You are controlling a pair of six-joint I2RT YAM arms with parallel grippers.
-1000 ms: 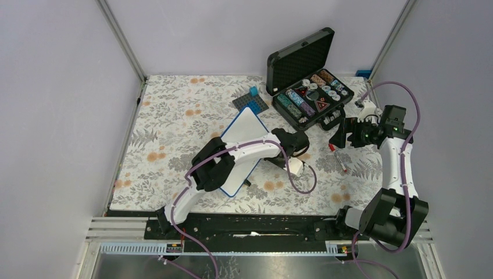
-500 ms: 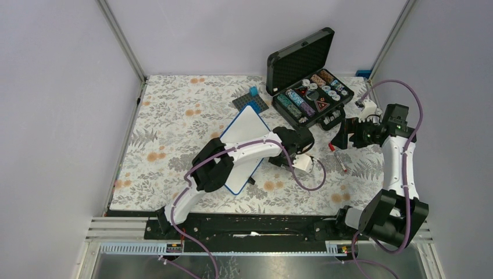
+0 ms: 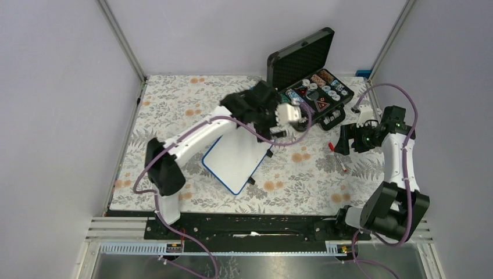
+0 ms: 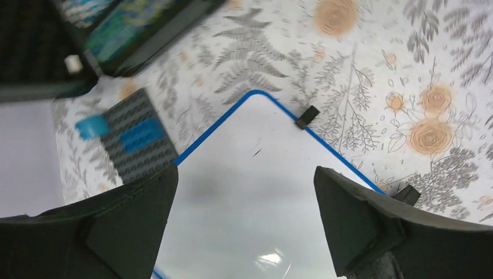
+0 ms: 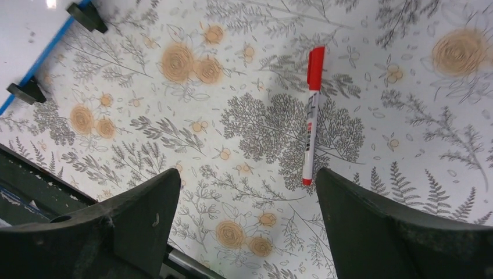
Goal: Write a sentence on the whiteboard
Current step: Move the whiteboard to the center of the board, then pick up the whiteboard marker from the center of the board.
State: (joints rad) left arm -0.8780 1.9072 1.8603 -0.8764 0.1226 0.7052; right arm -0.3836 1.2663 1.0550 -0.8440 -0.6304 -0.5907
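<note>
top external: whiteboard (image 3: 235, 163) lies flat mid-table, no writing visible on it. left gripper (image 4: 244, 180) just swung off it toward the case (image 3: 302, 61), fingers spread, empty. right gripper (image 5: 247, 180) is spread above the capped marker (image 5: 311, 116). writing likely not started.

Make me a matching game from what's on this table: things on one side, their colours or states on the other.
Things:
1. whiteboard
2. marker
3. case
4. baseplate

Colours or states:
A. lid open
B. red cap
C. blue frame
D. grey, studded

Pairs: 1-C, 2-B, 3-A, 4-D
</note>
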